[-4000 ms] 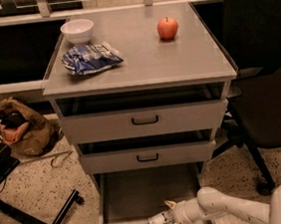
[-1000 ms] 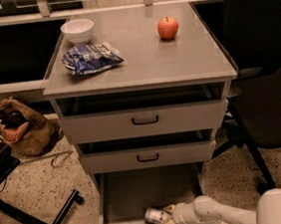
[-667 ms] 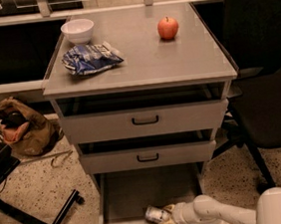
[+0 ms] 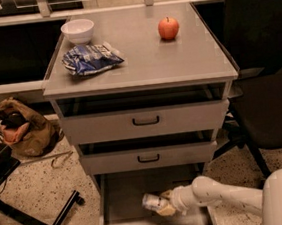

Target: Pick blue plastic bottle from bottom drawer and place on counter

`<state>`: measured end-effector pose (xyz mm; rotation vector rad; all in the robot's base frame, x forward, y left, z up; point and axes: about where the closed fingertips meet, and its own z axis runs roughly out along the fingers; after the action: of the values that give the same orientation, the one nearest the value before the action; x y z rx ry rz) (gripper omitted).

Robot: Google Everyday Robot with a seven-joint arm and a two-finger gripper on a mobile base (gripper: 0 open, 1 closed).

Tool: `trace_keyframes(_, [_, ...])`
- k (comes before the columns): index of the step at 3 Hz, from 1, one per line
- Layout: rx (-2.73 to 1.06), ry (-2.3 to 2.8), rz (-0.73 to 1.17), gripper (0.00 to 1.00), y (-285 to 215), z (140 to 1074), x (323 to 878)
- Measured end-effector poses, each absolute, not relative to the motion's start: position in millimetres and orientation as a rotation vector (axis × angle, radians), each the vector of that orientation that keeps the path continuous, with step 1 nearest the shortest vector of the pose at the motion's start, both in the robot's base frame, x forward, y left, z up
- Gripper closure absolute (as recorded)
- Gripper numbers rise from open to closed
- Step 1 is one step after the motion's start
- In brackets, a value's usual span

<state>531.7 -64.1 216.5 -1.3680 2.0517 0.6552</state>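
The white arm (image 4: 230, 198) reaches in low from the right, stretched leftward into the open bottom drawer (image 4: 123, 193). Its end effector (image 4: 162, 207) is clamped on the bottle (image 4: 150, 201), which is held sideways inside that drawer. On the table (image 4: 176, 63) sit a snack bag (image 4: 91, 58), a bowl (image 4: 77, 30) and an apple (image 4: 168, 28).

**One high view from the front**

The single camera looks down from in front, fairly near. The bench (image 4: 176, 60) fills the upper frame and the bottom drawer (image 4: 123, 193) meets its lower edge. There sits the hand (image 4: 166, 208), its arm (image 4: 225, 197) entering from lower right.
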Motion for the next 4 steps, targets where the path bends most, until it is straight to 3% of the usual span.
trace_keyframes(2, [-1.386,1.953,0.664,1.00,-56.2,325.0,553.8])
trace_keyframes(4, [-1.413,1.974,0.601,1.00,-63.3,354.1,557.1])
